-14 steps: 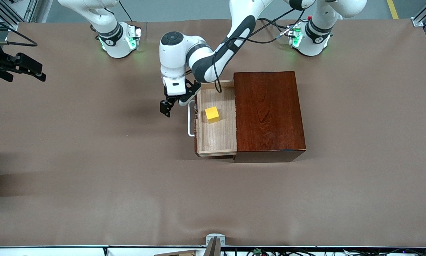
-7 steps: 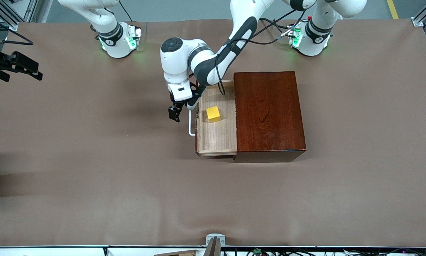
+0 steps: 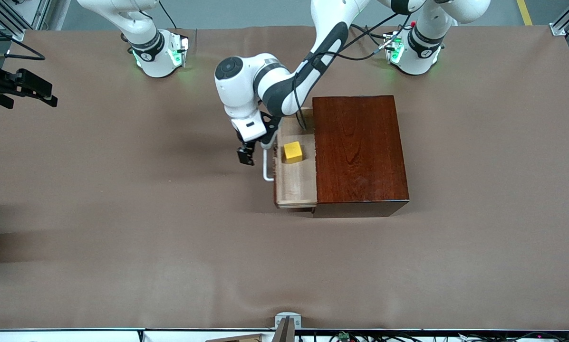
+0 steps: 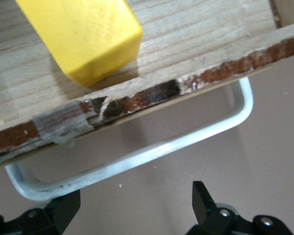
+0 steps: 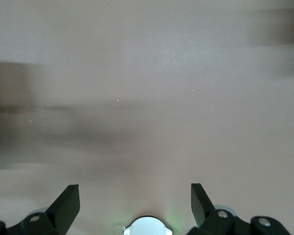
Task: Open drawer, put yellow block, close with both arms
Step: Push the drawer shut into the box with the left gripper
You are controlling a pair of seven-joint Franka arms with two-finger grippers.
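Observation:
The drawer [image 3: 295, 183] stands partly open out of the reddish-brown wooden box [image 3: 358, 149]. The yellow block [image 3: 293, 152] lies in the drawer tray, and it also shows in the left wrist view [image 4: 83, 34]. My left gripper [image 3: 246, 156] is open and empty, in front of the drawer, close against the white handle [image 3: 265, 170]. In the left wrist view the handle [image 4: 137, 156] lies just past my gripper [image 4: 134, 205], beside the drawer's worn dark front [image 4: 137, 100]. My right gripper [image 3: 25, 89] is open and empty, waiting over the right arm's end of the table.
Brown cloth [image 3: 170, 247] covers the table. The two arm bases [image 3: 158, 54] [image 3: 412, 54] stand along the edge farthest from the front camera. The right wrist view shows bare cloth [image 5: 147, 98] and its own arm's base [image 5: 147, 226].
The drawer has slid partway into the box, carrying the yellow block with it. My left gripper has moved toward the box along with the handle. The right gripper has stayed put.

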